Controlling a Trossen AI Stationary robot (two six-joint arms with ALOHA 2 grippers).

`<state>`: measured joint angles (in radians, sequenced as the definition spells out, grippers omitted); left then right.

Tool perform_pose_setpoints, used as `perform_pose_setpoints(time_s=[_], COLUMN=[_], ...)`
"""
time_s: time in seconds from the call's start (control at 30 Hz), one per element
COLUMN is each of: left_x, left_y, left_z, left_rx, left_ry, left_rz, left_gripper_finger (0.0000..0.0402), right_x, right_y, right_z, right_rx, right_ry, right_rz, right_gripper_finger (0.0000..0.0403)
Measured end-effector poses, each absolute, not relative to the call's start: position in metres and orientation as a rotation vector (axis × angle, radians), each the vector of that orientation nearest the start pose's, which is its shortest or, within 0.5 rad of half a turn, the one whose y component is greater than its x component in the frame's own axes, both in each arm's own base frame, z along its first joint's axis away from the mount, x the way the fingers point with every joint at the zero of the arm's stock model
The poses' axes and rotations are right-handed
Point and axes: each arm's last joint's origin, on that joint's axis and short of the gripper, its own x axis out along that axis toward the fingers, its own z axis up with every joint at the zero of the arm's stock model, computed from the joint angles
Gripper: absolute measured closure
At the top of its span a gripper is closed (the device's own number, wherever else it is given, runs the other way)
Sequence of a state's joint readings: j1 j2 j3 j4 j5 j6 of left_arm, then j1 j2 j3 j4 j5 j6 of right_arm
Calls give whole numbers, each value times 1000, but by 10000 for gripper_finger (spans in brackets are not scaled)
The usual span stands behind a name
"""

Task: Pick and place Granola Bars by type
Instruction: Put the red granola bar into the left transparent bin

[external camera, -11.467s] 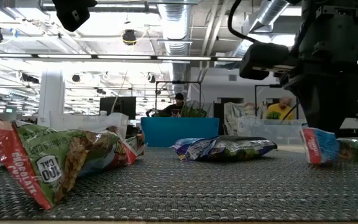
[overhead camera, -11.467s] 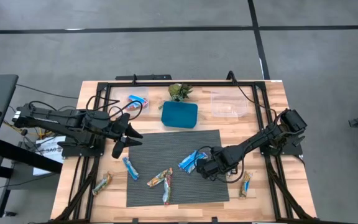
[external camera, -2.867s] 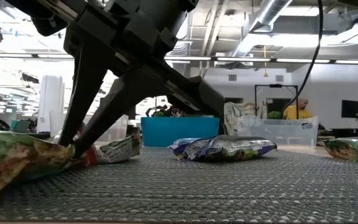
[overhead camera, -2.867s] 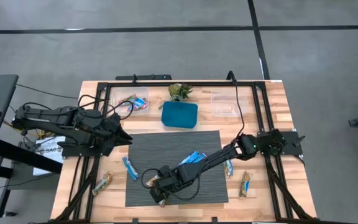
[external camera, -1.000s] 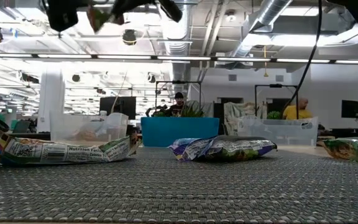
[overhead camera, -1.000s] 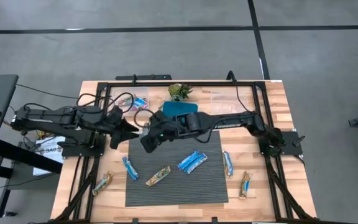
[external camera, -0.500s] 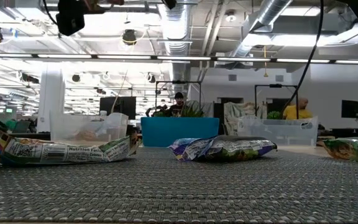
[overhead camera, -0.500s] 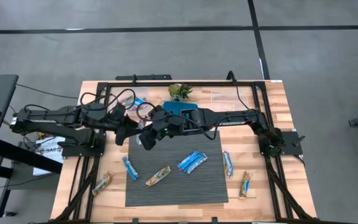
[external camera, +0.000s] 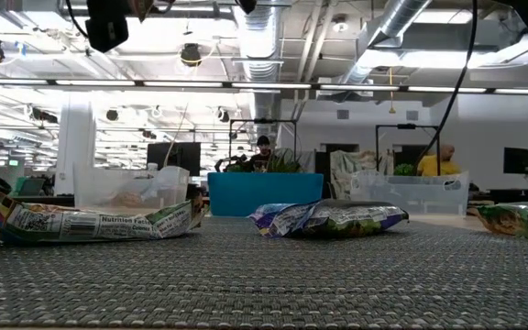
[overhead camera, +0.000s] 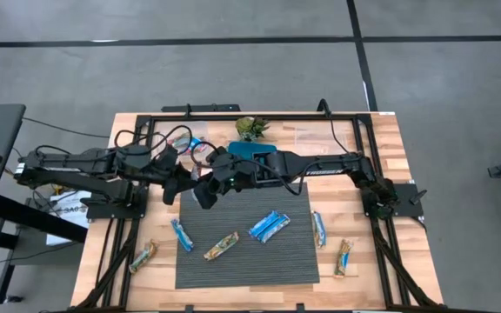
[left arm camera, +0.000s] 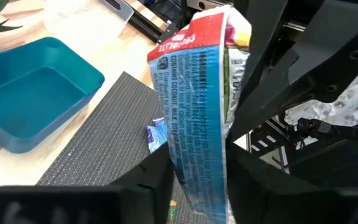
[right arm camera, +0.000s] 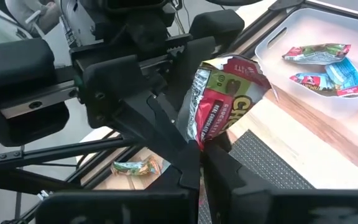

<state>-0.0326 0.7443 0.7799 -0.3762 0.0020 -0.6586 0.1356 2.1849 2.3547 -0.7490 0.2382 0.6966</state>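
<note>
Sorting is partly done, with one bar held in mid-air between the two arms

The wooden table [overhead camera: 381, 130] carries a grey mat [overhead camera: 259, 265]. The clear bin [right arm camera: 328, 93] at eleven o'clock already holds a few Granola Bars. About six bars lie loose, from seven to four o'clock: a blue pair [overhead camera: 270, 226] and a tan one [overhead camera: 222, 245] on the mat, the rest just off its edges. Above the mat's ten o'clock corner, the right gripper [right arm camera: 199, 152] pinches a red-and-blue bar [right arm camera: 222, 99] by its lower end. The left gripper [overhead camera: 181, 181] is right at the bar, but its grip cannot be told. By my judgement, most of the sorting is left to do.
</note>
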Motion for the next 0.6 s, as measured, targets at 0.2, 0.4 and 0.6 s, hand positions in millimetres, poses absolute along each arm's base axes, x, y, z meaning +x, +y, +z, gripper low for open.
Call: perform_pose_setpoints(time_s=[0.2, 0.4, 0.6], left_x=[160, 160, 157], left_y=[-5, -3, 4], left_z=[321, 318, 313], left_rx=[-630, -612, -593], left_ry=[321, 319, 310], left_rz=[69, 152, 372], left_gripper_finger=[365, 383, 373], right_x=[480, 473, 440], right_y=[58, 54, 54], right_z=[367, 367, 383], right_rx=[569, 510, 396], right_ry=[508, 580, 683], right_rz=[-297, -303, -390], right_gripper_finger=[398, 348, 299])
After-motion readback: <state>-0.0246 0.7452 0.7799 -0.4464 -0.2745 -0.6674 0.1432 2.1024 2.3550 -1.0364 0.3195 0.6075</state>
